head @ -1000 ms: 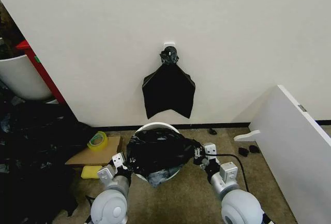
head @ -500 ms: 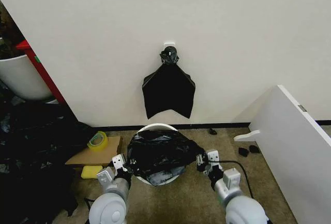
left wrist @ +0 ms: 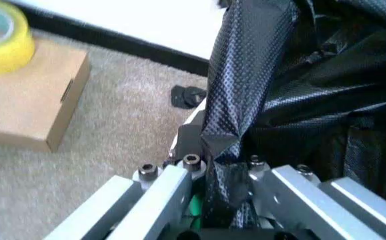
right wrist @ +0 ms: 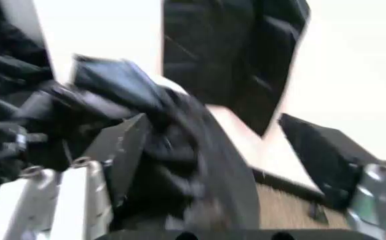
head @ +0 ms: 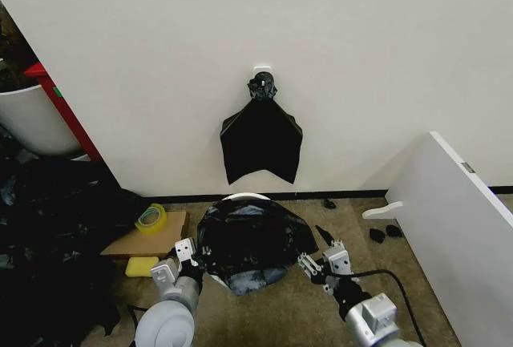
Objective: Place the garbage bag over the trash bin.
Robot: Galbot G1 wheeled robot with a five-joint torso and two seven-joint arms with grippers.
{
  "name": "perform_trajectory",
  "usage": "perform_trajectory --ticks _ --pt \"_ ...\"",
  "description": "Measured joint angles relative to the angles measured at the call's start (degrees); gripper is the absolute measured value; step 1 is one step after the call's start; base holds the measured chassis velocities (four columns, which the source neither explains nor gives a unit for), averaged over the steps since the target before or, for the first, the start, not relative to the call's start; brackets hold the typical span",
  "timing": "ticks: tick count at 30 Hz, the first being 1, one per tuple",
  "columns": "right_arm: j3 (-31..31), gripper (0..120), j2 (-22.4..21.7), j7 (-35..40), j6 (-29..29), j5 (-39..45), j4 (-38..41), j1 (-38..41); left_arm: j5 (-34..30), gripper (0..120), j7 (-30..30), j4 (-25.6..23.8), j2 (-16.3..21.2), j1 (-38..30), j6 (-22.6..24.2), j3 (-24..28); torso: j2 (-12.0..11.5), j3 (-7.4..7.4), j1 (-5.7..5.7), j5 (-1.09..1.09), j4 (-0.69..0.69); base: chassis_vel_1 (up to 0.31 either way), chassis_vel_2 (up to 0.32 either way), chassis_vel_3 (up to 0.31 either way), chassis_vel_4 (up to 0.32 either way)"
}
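A: Black plastic pinched tight in the left gripper (left wrist: 223, 172): its jaws are closed on a fold of the bag (head: 252, 239), which runs straight up from between them. That grip sits at the bag's left edge, low beside the bin (head: 240, 197).

B: And the right gripper (head: 319, 252)? Its fingers are spread wide and nothing is between them. It sits just off the bag's right side, apart from the plastic.

A: So one side is pinned, the other free. My guess is the left hold keeps the mouth from sliding off while the film settles.

B: Look where the bag is: draped over the bin's top, covering nearly all of it. A sliver of white rim shows at the back, towards the wall.

A: Loose, crinkled stuff, it sags wherever it isn't held. Whether the mouth truly goes round the rim, I can't tell.

B: On the floor to the left, a cardboard box (head: 144, 240) with a tape roll (head: 150, 217) on it, well clear.
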Motion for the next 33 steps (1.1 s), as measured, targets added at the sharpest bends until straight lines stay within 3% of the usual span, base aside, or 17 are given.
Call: perform_trajectory --ticks 3,6,13,20,33 --pt "-0.5 94 0.0 -1.6 0.6 1.2 -0.9 3.2 0.6 1 0.8 -0.9 1.1 -0.2 0.1 0.2 0.0 0.0 0.0 0.0 0.01 0.0 0.0 0.0 0.0" --pt "0.5 99 1.2 -3.2 2.1 4.6 -2.0 5.8 -0.4 1 0.9 -1.0 2.1 -0.2 0.1 0.1 0.0 0.01 0.01 0.03 0.02 0.0 0.0 0.0 0.0" --pt "7.2 100 3.9 -9.1 2.8 11.2 0.1 5.2 -1.2 1 1.2 -0.8 4.1 -0.5 0.1 0.3 0.0 0.01 0.01 -0.01 0.01 0.0 0.0 0.0 0.0" --pt "13.5 100 4.6 -11.9 2.8 11.4 1.1 0.3 -0.3 1 1.5 -1.4 4.9 -0.4 -0.3 -0.2 0.0 0.01 0.01 0.02 0.01 0.0 0.0 0.0 0.0" --pt "13.0 100 6.2 -12.4 1.1 10.5 1.0 1.1 -0.2 1 0.6 -1.3 4.4 -0.1 -1.2 -1.5 0.0 0.0 0.01 0.01 0.0 0.0 0.0 0.0 0.0"
